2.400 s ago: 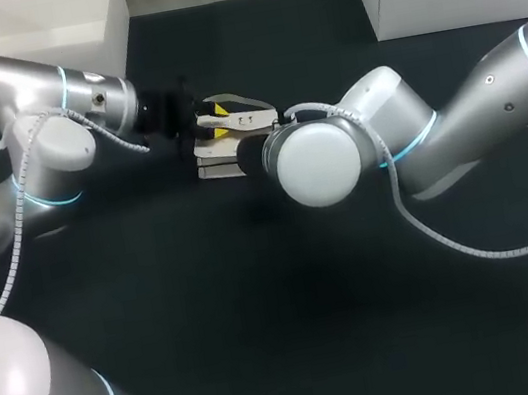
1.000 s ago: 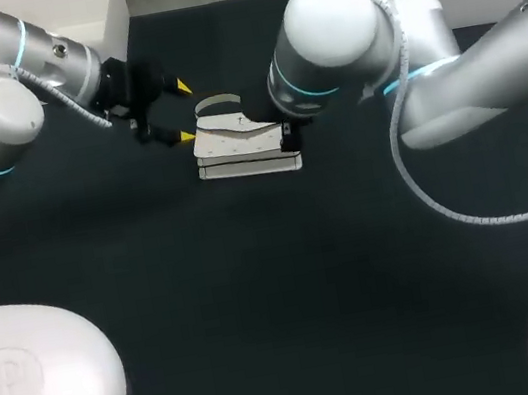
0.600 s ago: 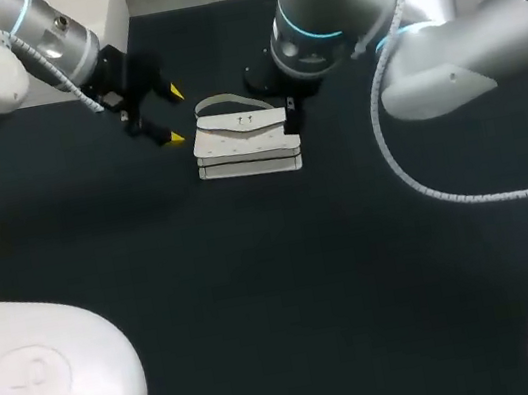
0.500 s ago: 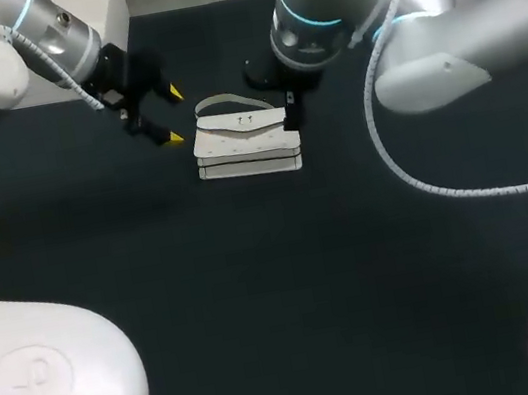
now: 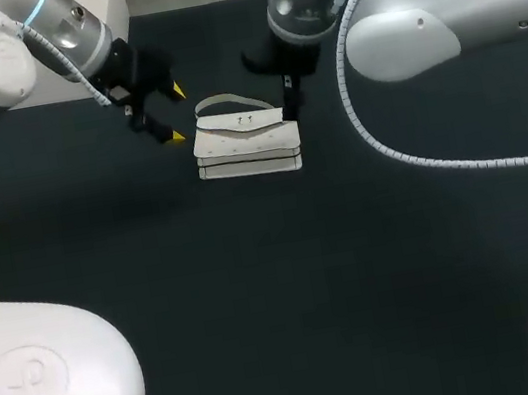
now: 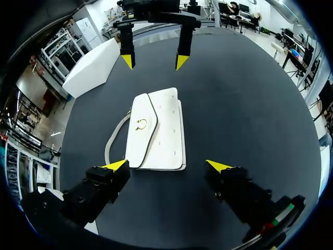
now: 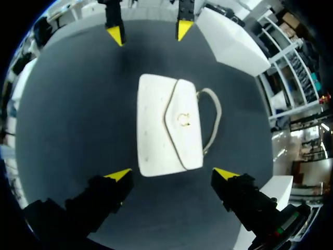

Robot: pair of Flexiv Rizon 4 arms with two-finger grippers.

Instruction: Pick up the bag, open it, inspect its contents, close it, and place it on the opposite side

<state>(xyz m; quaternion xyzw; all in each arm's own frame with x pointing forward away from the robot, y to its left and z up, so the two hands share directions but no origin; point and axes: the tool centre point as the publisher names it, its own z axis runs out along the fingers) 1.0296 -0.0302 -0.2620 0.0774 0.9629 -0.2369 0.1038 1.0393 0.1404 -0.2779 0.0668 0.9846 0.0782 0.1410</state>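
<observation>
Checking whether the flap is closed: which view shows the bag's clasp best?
The right wrist view: the bag lies whole and unobstructed, flap shut, its clasp plain. The left wrist view shows the clasp almost as well. In the head view it is only a tiny mark on the flap.

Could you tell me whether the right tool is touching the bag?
Apart. The left wrist view shows bare table between the right tool and the bag.

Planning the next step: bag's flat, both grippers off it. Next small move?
Probably bring the left gripper down onto the bag and close: it lies flat, flap shut, and both that and the right gripper hang open, clear of it.
</observation>
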